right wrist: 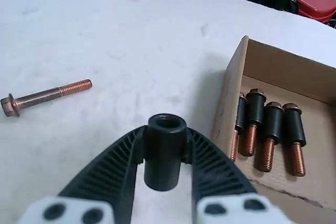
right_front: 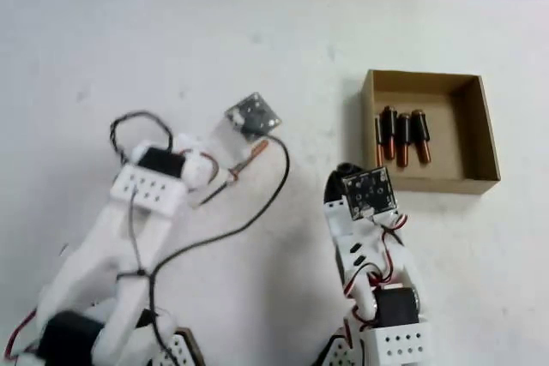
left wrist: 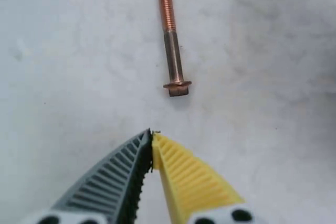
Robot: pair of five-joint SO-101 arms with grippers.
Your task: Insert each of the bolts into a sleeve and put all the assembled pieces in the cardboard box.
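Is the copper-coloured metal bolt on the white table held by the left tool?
No, the copper-coloured metal bolt lies free on the white table, apart from the closed left tool.

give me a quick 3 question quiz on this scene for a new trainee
1. True or false: the right gripper holds a black sleeve.
2. How many assembled pieces lie in the cardboard box? A) two B) four C) six
3. Fill in: the copper bolt lies loose on the ___, ahead of the shut, empty left gripper.

Key: 1 true; 2 B; 3 table.
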